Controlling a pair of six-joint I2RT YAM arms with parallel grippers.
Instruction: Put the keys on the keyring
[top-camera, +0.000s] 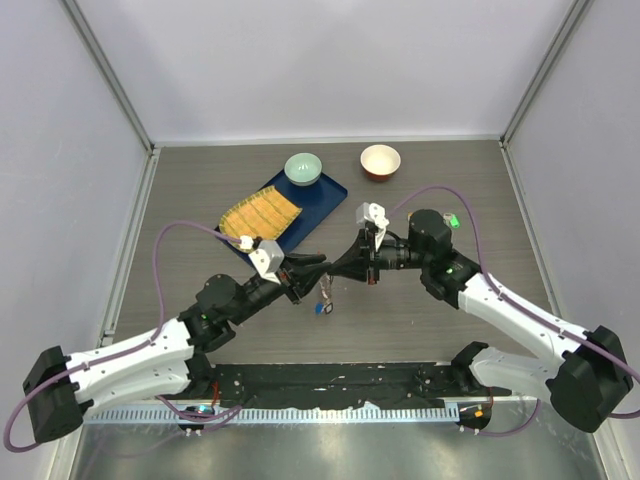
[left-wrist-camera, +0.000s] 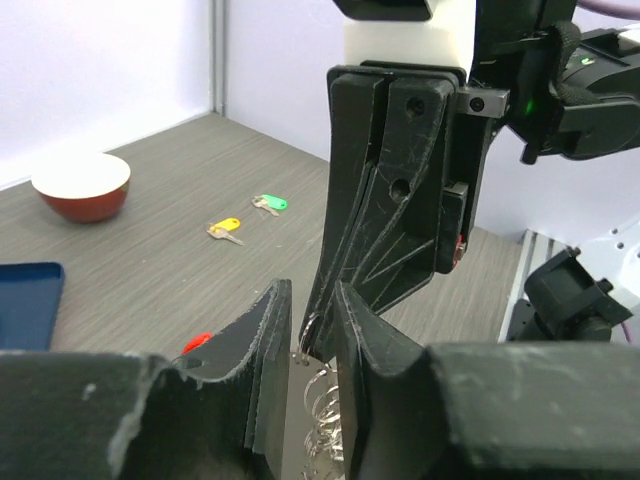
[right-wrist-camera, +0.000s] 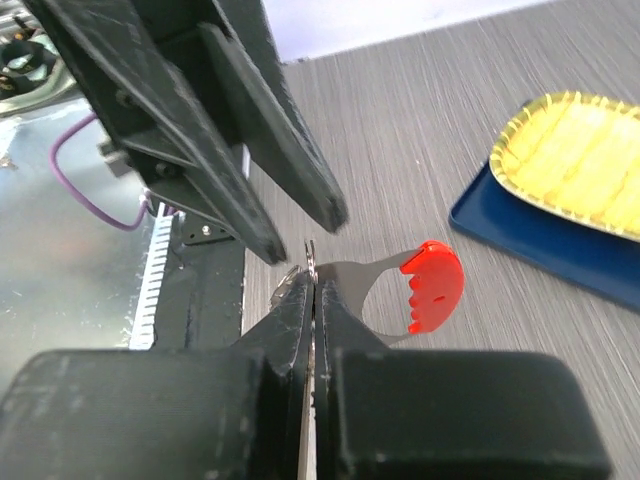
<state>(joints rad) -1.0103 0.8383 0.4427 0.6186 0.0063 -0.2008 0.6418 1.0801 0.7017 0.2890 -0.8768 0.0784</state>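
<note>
The keyring (top-camera: 323, 301) hangs well above the table between both arms, and its red and blue tagged pieces dangle below. My right gripper (right-wrist-camera: 313, 285) is shut on the keyring's top silver ring (right-wrist-camera: 311, 258). A flat silver piece with a red head (right-wrist-camera: 432, 286) sticks out to the side of it. My left gripper (left-wrist-camera: 312, 295) stands a little open around that ring (left-wrist-camera: 308, 340), its pads not touching it, with the chain of rings (left-wrist-camera: 335, 420) below. Two keys lie on the table further off, one yellow (left-wrist-camera: 225, 230) and one green (left-wrist-camera: 270, 203).
A blue tray (top-camera: 322, 203) at the back holds a green bowl (top-camera: 303, 168) and a yellow woven dish (top-camera: 260, 214). A brown bowl (top-camera: 380, 160) with a white inside stands to its right. The two arms meet tip to tip at the table's middle.
</note>
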